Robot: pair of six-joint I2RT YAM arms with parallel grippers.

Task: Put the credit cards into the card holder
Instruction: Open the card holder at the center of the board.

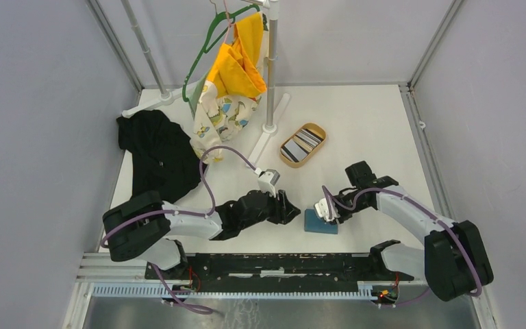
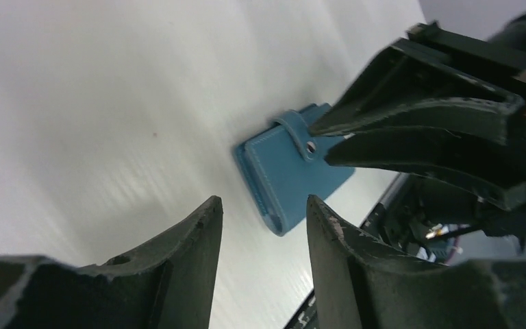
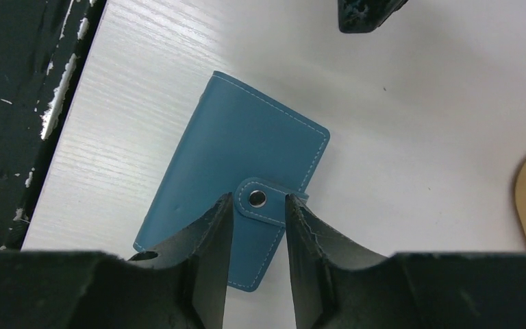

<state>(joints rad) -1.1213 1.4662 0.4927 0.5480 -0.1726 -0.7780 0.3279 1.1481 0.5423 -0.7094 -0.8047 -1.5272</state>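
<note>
White tabletop (image 1: 356, 116) is filling the workspace, with pale grey walls closing it in on three sides. At the near edge the right gripper (image 3: 257, 203) is reaching down to the card holder (image 3: 246, 137), its fingers partly closed and straddling the snap tab (image 2: 301, 133), one tip on each side of the metal stud. Whether the tips are actually pinching the tab I cannot tell. The card holder is lying flat and closed on the table, near the near edge and a little right of centre, between the two arms. Just to its left the left gripper (image 2: 264, 209) is hovering with its fingers apart and nothing between them, pointing toward the card holder without touching it.

Farther back, right of centre, the credit cards (image 1: 301, 144) are sitting side by side in an oval wooden tray (image 1: 320, 128), well apart from the card holder. Left of the tray a metal stand (image 1: 271, 68) is rising from the table, and a yellow and patterned cloth (image 1: 236, 75) is hanging from it next to a green hanger (image 1: 202, 51). At the left side a black garment (image 1: 157, 151) is lying crumpled on the table.
</note>
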